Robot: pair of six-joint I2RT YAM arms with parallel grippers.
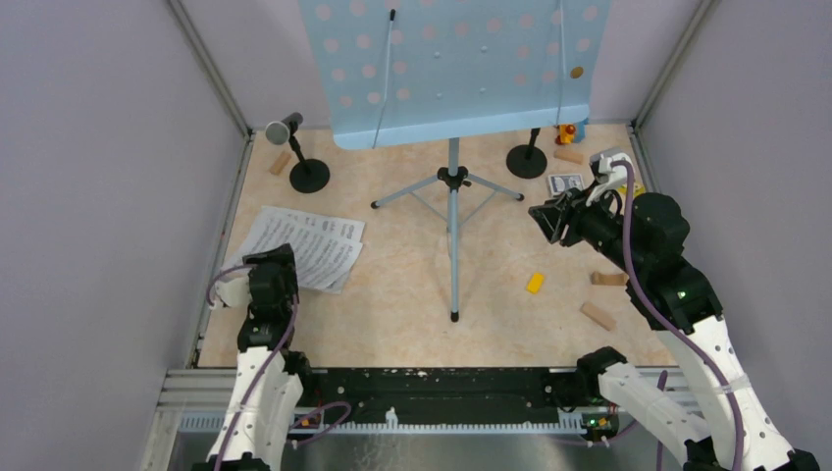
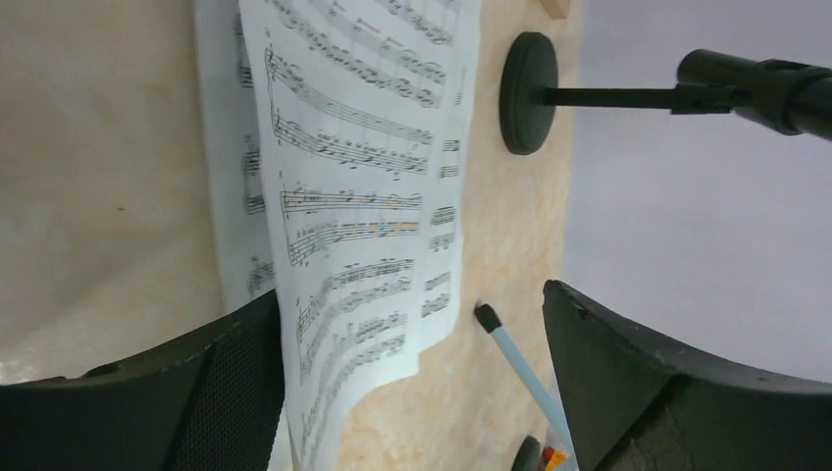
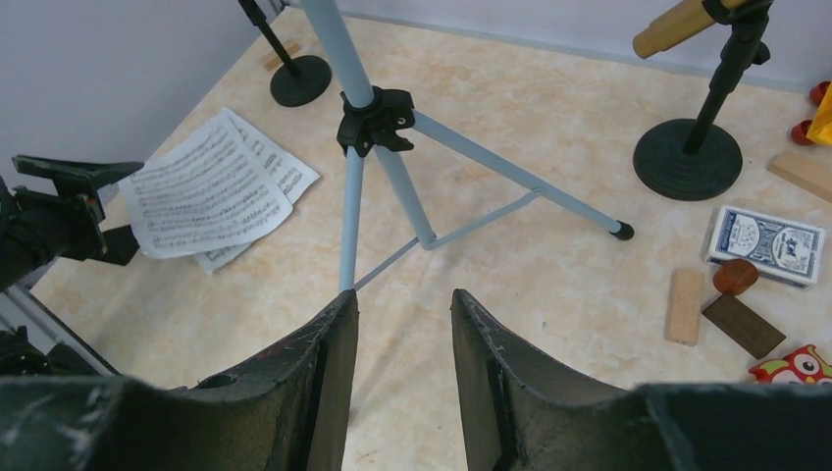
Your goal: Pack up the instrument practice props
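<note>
A beige marbled counter (image 1: 412, 304) walled in pale lilac, seen from above. The light blue music desk (image 1: 451, 69) stands upright at far centre on its grey tripod (image 1: 451, 201), one leg running straight toward the arms. The white music sheets (image 1: 309, 245) lie fanned at the left, skewed to the counter's edges, the top one bowed up at the left claw. The left claw (image 1: 270, 257) sits over their near edge. The right claw (image 1: 543, 221) hangs right of the tripod, pointing left toward it.

Left wrist: the left claw is spread wide and grips nothing. The sheets run lengthwise up the view between its fingers, close to the one at the view's left. A black mic holder (image 2: 527, 93) stands beyond them.

Right wrist: the right claw's fingers stand a narrow gap apart, empty, aimed at the tripod's hub. A gold microphone (image 3: 677, 25) tilts in a second holder (image 3: 687, 157) at far right.
</note>
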